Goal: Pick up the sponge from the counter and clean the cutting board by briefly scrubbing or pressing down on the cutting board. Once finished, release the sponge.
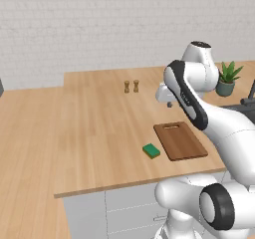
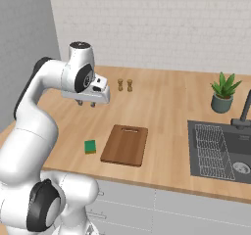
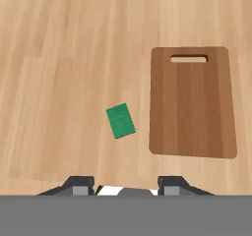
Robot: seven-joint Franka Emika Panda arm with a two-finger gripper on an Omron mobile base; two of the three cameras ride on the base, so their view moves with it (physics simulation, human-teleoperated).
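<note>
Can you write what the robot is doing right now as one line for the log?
phase: before pickup | end effector: open, high above counter, holding nothing | sponge: flat on counter, beside cutting board, not touching | board: bare

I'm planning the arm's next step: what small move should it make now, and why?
Probably lower the tool toward the sponge, shifting slightly left of the cutting board. The sponge lies untouched on the counter beside the board, and the tool hangs open and empty well above it.

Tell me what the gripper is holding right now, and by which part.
Nothing. The gripper hangs open in the air well above the counter. The sponge lies untouched on the counter beside the cutting board, with a gap between them.
</note>
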